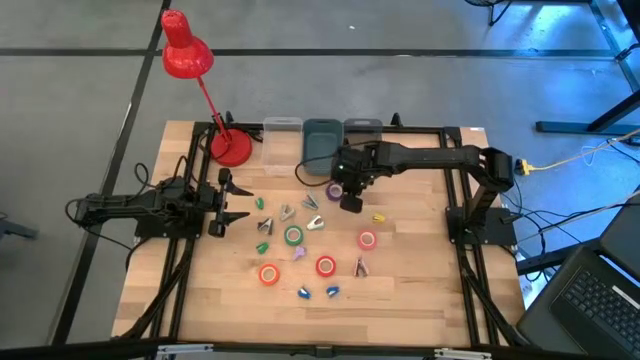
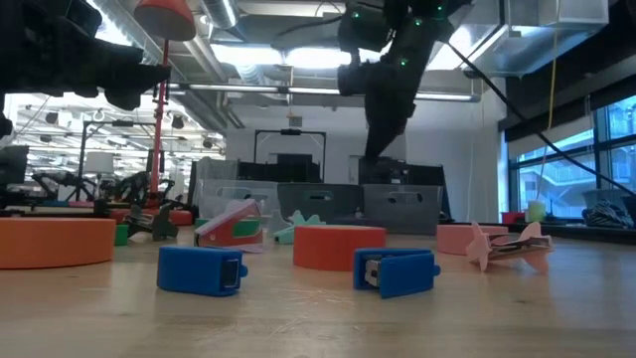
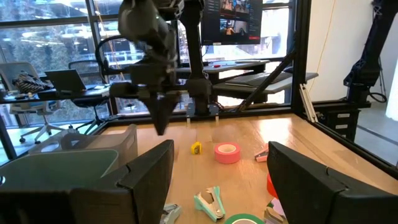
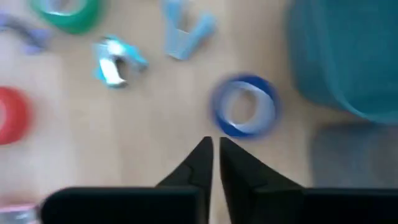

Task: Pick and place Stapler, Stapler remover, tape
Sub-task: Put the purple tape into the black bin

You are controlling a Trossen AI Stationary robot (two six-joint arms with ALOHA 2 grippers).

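Note:
Several tape rings lie flat on the wood table: a green one (image 1: 293, 236), red-orange ones (image 1: 268, 273) (image 1: 325, 265), a pink one (image 1: 367, 239) and a purple one (image 1: 335, 190). Small staple removers (image 1: 315, 223) and blue stapler-like pieces (image 1: 303, 292) lie among them. My right gripper (image 1: 351, 200) hangs shut above the table, pointing down. In the right wrist view its tips (image 4: 214, 149) stand just beside the purple ring (image 4: 244, 106), apart from it. My left gripper (image 1: 228, 200) waits open near the table's left edge and holds nothing (image 3: 217, 180).
Three bins stand along the far edge: clear (image 1: 283, 135), teal (image 1: 322, 140) and grey (image 1: 362, 130). A red desk lamp (image 1: 190, 55) has its base at the far left corner. A yellow block (image 1: 379, 217) lies right of the right gripper. Bare wood shows toward the near edge.

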